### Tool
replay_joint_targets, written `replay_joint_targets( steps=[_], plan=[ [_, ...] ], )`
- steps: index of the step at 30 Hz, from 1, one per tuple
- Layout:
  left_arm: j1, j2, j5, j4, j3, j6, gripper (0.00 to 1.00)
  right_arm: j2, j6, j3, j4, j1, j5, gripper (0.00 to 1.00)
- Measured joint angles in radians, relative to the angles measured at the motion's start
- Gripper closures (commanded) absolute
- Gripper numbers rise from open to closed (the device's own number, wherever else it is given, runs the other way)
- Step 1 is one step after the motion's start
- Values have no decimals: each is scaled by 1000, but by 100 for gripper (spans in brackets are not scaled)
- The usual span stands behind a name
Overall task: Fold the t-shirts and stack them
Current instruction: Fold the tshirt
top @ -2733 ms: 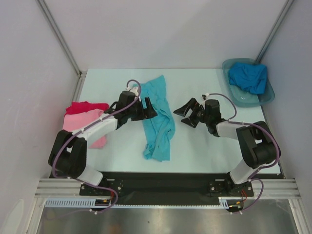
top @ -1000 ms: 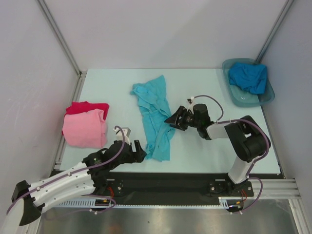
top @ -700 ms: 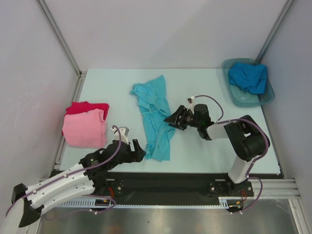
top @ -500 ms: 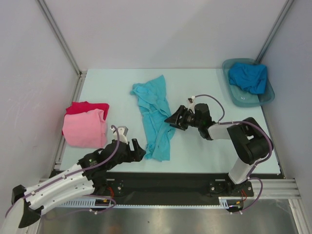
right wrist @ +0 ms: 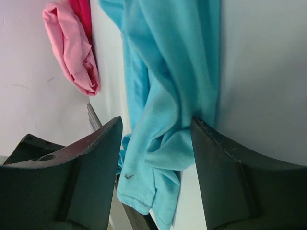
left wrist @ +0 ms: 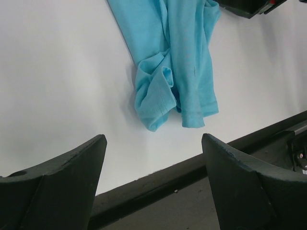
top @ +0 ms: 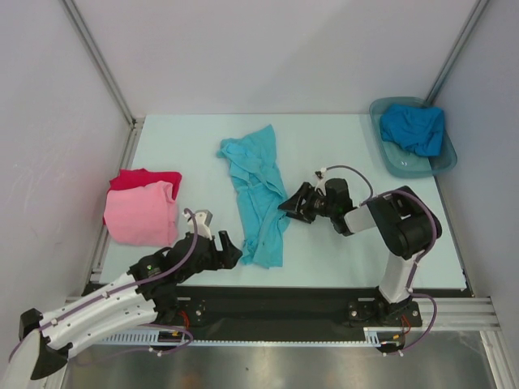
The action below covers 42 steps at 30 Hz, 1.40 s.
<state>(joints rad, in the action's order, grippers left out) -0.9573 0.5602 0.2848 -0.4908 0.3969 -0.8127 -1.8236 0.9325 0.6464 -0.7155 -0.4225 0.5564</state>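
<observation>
The table is carrying the whole work, and the turquoise t-shirt is lying along its middle as a long, crumpled strip, running from the far side toward the near edge.

Both arms are reaching to this shirt. The left gripper is hovering just beside the near end of the strip with its jaws standing wide apart and holding nothing. The right gripper is pointing at the right edge of the cloth, its jaws partly apart and also gripping nothing; whether it is touching the fabric, I cannot tell.

I am judging that the step in hand is spreading this shirt flat before folding. To do it well, each gripper should be pinching only one layer at an outer edge, and both should be pulling apart gently, so the cloth is opening and not bunching more.

The grey tub is sitting at the far right corner with the deeper blue t-shirt inside, well apart. The pink t-shirt is lying folded at the left on the red t-shirt, near the left arm's path.

The small rolled fold at the shirt's near end is standing in the way, because a pinch there may be catching several layers.
</observation>
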Motion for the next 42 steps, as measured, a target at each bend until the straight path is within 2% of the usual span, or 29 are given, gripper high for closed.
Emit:
replay_joint_targets(
  steps=[6, 10, 12, 13, 15, 16, 17, 28, 36, 42],
  plan=[
    [0, -4, 0, -7, 0, 1, 13, -51, 19, 5, -45, -5, 10, 39],
    [0, -3, 0, -10, 0, 2, 13, -73, 27, 25, -60, -16, 10, 45],
    [0, 1, 0, -10, 0, 2, 13, -83, 33, 41, -62, -22, 10, 55],
    [0, 3, 0, -11, 0, 2, 13, -88, 36, 49, -63, -25, 10, 65],
    [0, 2, 0, -14, 1, 2, 13, -92, 39, 58, -65, -31, 10, 77],
    [0, 2, 1, -15, 2, 2, 13, -95, 39, 63, -66, -34, 10, 93],
    [0, 2, 1, -17, 3, 2, 13, -97, 40, 67, -68, -35, 10, 100],
    [0, 1, 1, -29, 7, 2, 13, -97, 31, 109, 6, -62, 8, 100],
    [0, 8, 1, -28, 23, 2, 13, -93, -22, 280, 156, -207, -7, 100],
    [0, 8, 1, -29, 26, 3, 13, -93, -69, 334, 249, -290, -26, 100]
  ],
)
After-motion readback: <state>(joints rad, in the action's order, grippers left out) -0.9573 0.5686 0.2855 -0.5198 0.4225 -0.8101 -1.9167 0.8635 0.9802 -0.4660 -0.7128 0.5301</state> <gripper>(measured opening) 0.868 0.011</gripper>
